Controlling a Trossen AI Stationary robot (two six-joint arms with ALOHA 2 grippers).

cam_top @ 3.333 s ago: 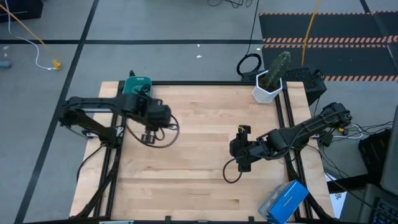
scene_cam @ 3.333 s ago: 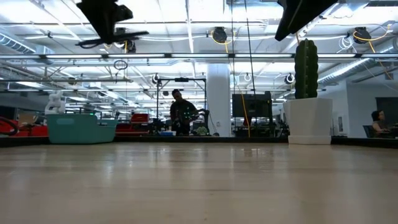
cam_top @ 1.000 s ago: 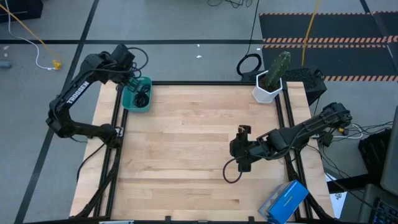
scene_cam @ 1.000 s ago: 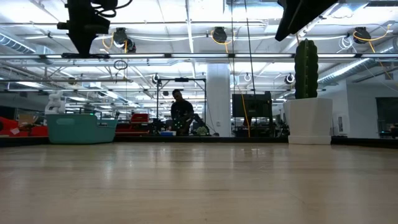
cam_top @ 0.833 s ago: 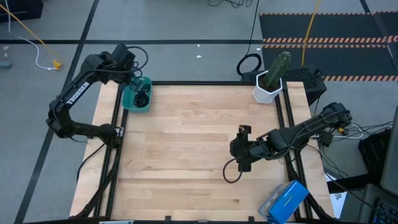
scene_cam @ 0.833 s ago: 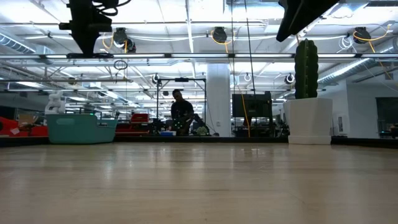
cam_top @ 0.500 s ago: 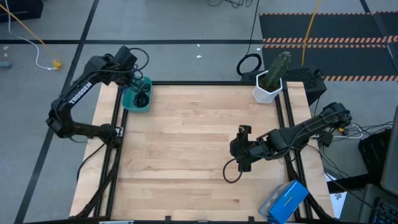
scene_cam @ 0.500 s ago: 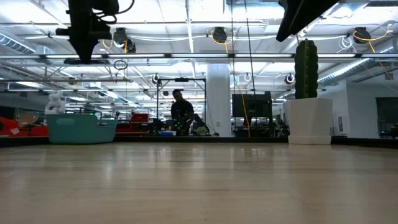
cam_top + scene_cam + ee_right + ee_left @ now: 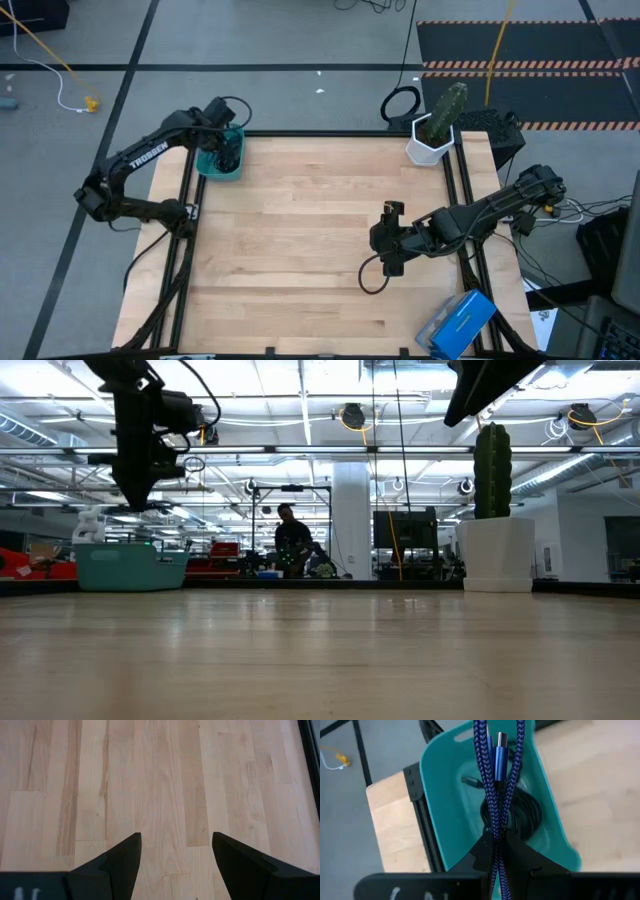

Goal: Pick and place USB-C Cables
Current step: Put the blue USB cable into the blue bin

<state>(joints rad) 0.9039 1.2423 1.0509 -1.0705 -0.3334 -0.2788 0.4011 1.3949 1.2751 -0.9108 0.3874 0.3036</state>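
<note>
The teal tray (image 9: 212, 165) sits at the table's far left corner; it also shows in the low view (image 9: 130, 567). Black coiled cables (image 9: 517, 815) lie in its bottom. My left gripper (image 9: 226, 146) is above the tray, shut on the blue-purple braided cable (image 9: 492, 780). The cable's plug (image 9: 500, 742) shows between the strands. In the low view the left gripper (image 9: 133, 495) hangs a short way above the tray. My right gripper (image 9: 176, 855) is open and points down over bare wood at the table's right middle (image 9: 387, 243). My left gripper pinches the blue-purple cable between its two fingers (image 9: 481, 851), with two strands (image 9: 496, 827) running side by side out of the pinch. It comes from above, pointing down. The strands hang below the fingers over the tray's inside. Whether their free end touches the tray I cannot tell.
A white pot with a cactus (image 9: 436, 128) stands at the far right corner. A blue box (image 9: 458, 322) lies by the near right corner. Black frame rails (image 9: 186, 250) run along the table's sides. The wooden top (image 9: 300, 230) between the arms is free.
My left gripper has moved from over the table's left middle toward the far edge and the left, to above the tray, and has come down closer to it. It has stayed shut on the blue-purple cable. The right arm has kept still.
</note>
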